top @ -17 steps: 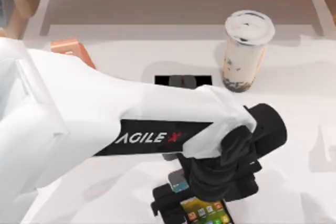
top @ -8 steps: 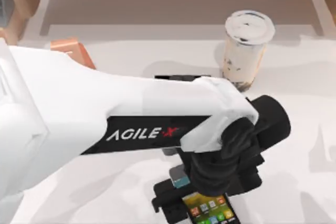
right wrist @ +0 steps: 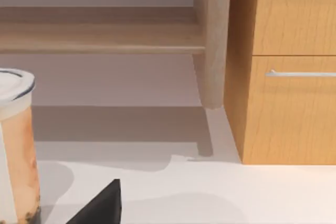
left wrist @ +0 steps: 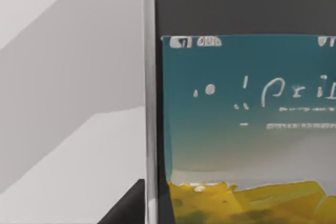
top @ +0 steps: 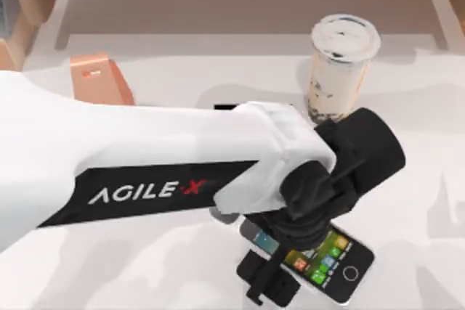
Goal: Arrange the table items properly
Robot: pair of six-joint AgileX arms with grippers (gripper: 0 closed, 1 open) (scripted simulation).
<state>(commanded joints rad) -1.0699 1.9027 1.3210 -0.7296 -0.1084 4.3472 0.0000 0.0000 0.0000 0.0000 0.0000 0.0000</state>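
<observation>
Phone (top: 330, 259) lies tilted near the front of the white tabletop (top: 421, 179), screen up, under the left claw (top: 280, 270), whose dark fingers sit at its near-left end; cannot tell whether they clamp it. Cup (top: 338, 70) stands upright toward the back, right of centre, well apart from the phone, with the orange stand (top: 102, 81) at back left. Seen close from the left wrist: phone screen (left wrist: 247, 124); from the right wrist: cup (right wrist: 16, 145) and a wooden cabinet (right wrist: 283, 66).

White left arm (top: 138, 157), black AgileX band, black wrist, end effector (top: 290, 266).
</observation>
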